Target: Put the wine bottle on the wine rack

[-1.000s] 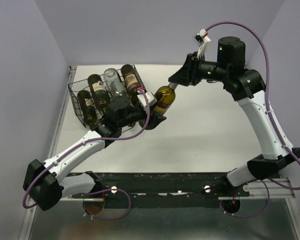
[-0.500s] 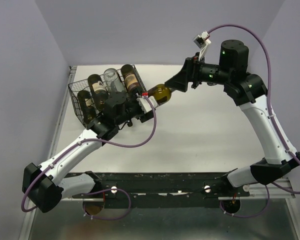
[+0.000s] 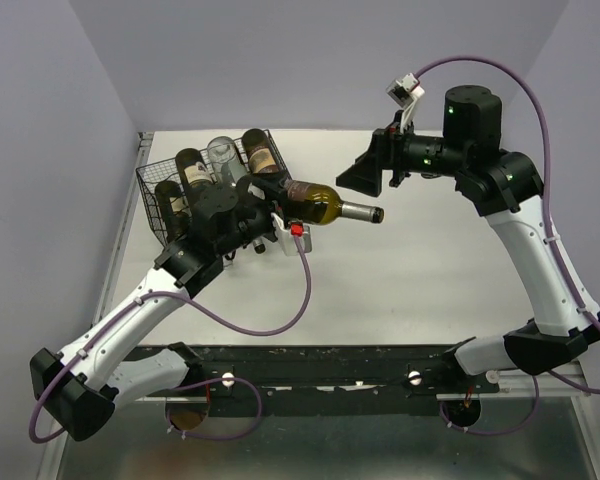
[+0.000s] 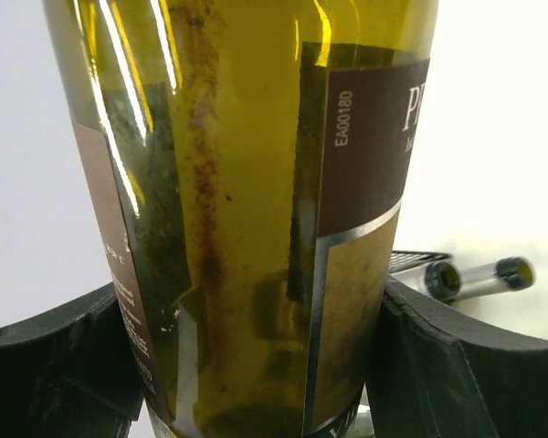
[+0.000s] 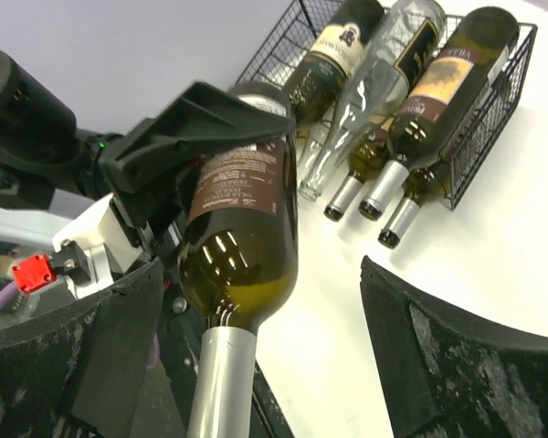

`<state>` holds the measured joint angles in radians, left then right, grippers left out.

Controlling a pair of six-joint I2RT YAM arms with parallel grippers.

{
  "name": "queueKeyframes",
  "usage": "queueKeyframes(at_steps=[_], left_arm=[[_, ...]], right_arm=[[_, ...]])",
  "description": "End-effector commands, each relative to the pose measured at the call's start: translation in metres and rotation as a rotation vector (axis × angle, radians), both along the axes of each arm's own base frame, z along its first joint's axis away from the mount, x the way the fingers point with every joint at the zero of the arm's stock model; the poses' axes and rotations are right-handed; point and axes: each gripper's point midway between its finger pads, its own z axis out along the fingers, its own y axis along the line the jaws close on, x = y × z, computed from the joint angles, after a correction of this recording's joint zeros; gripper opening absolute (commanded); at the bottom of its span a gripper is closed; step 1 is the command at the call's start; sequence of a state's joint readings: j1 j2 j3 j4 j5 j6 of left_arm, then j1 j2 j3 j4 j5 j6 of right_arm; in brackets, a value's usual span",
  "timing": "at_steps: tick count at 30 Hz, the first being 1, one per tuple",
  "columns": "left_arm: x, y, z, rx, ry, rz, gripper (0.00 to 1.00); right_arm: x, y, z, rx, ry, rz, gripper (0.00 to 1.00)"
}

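The wine bottle (image 3: 318,204), olive-green glass with a brown label and a silver-capped neck, hangs level above the table with its neck pointing right. My left gripper (image 3: 268,196) is shut on its lower body; the black fingers (image 4: 64,358) press both sides of the glass (image 4: 247,228). My right gripper (image 3: 368,176) stands open just beyond the neck and touches nothing. In the right wrist view the bottle (image 5: 242,219) reaches toward the gap of the right gripper (image 5: 260,274). The black wire wine rack (image 3: 152,182) sits at the far left, just behind the left gripper.
Several bottles lie in the rack (image 5: 493,128), a clear one (image 3: 223,158) among dark ones, necks toward the table's middle. White tabletop (image 3: 410,270) spreads to the right and front. Grey walls stand behind and to the left. The arm bases sit at the near edge.
The right gripper has opened. The left arm has swung the bottle level, neck now pointing right, and lifted it closer to the rack.
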<state>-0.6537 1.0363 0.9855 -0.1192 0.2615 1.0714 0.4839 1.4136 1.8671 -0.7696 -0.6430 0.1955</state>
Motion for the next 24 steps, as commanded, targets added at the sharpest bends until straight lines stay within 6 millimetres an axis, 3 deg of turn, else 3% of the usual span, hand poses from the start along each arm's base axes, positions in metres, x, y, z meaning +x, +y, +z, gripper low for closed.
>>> queueKeyframes(at_steps=[1,4,13,24], left_arm=[[-0.002,0.01,0.048,0.101,-0.29,-0.017,0.0],[0.005,0.013,0.051,0.159,-0.324,0.0,0.0],[0.011,0.02,0.07,0.233,-0.403,0.036,0.0],[0.008,0.021,0.074,0.212,-0.414,0.051,0.0]], right_arm=[[-0.014,-0.002,-0.023,-0.097,0.001,0.062,0.93],[-0.023,0.003,-0.036,-0.137,0.025,0.09,0.91],[-0.026,0.008,-0.096,-0.345,0.083,0.033,0.87],[-0.032,0.025,-0.12,-0.431,0.093,0.035,0.68]])
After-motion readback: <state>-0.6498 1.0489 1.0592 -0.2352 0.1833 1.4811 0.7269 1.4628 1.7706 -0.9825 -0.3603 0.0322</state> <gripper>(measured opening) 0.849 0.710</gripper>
